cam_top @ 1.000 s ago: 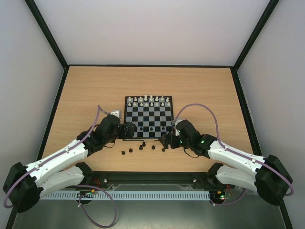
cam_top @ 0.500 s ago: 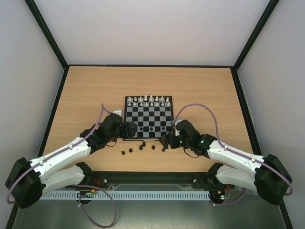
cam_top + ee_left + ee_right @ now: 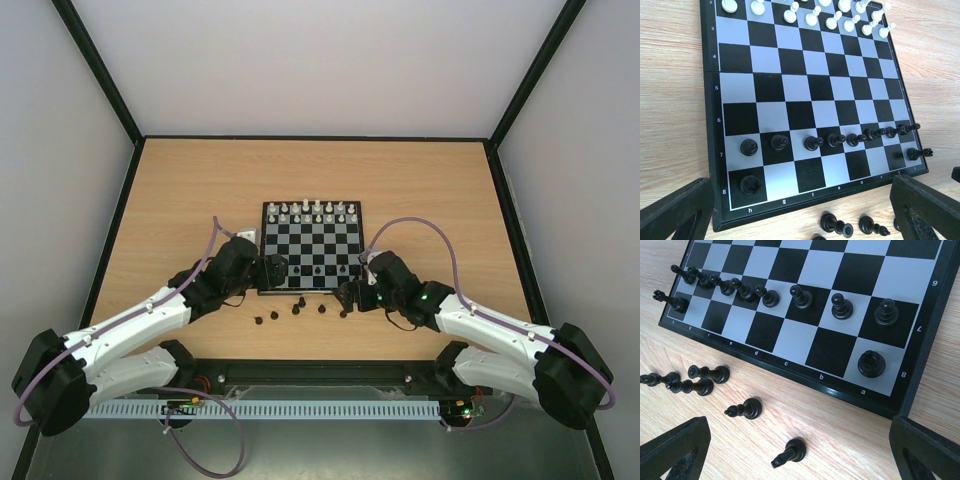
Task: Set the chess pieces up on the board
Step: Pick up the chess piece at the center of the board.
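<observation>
Chess pieces [image 3: 297,310] are mostly sorted: white's lined up along the far side of the board [image 3: 311,240], black pawns [image 3: 812,142] stand in their row, a rook [image 3: 871,363] in each near corner. What's left is a handful of black ones lying on the table [image 3: 200,200] just off the near edge. Left gripper [image 3: 274,270] and right gripper [image 3: 347,293] both hover wide open by the near corners, holding nothing. So it's back-rank time I reckon, next move means dropping over a toppled piece, pinching it, standing it upright on an empty square
</observation>
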